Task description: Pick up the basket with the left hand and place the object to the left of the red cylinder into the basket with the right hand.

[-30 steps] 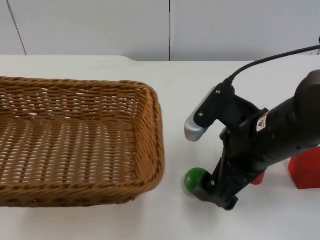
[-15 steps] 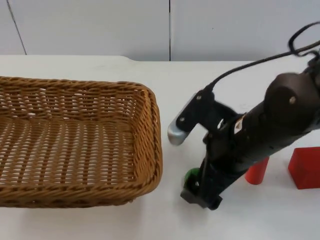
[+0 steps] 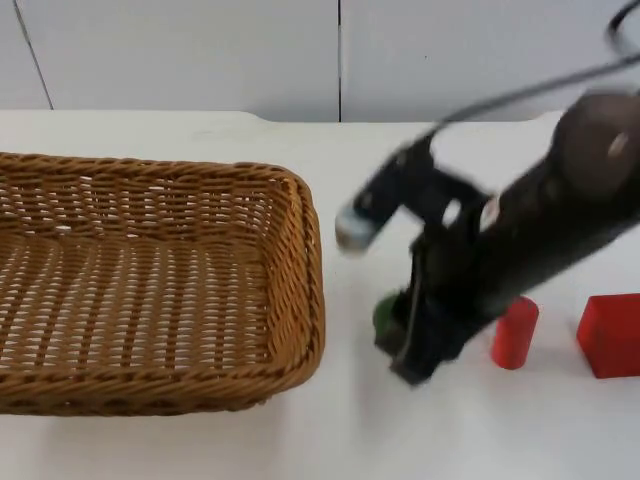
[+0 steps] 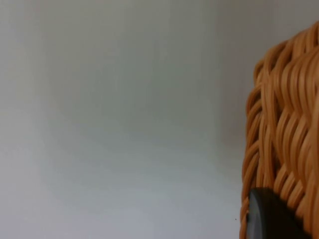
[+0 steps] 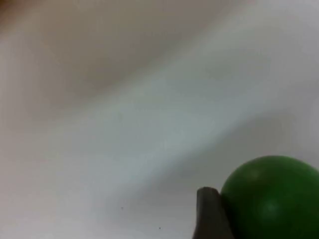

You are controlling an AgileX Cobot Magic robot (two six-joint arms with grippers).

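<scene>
Two grippers are at work in this moment, and both are mine. Nearest, my right gripper (image 3: 405, 345) is clamped on the green ball (image 3: 388, 314), the object that lay left of the red cylinder (image 3: 514, 333); in the right wrist view the ball (image 5: 271, 196) sits tight against my black fingertip (image 5: 212, 214), with pale table blurred beyond it. The ball is between the basket's right wall and the cylinder, and I judge it lifted off the table. Further right stands a red block (image 3: 610, 335), just beside the cylinder. To the left, the wicker basket (image 3: 300, 270) is gripped at its rim by my left gripper (image 4: 271, 216), whose fingertip presses the weave (image 4: 284, 129); it is closed on the basket, which I judge is held above the white table (image 3: 330, 440).

The step in hand is the carry: ball grasped, travelling toward the basket. The next move calls for clearing the right wall, centring over the woven floor, then opening.

Against the frame one second ago, my right arm has swung leftward and risen, uncovering the cylinder it had hidden, and the ball has left its former spot
</scene>
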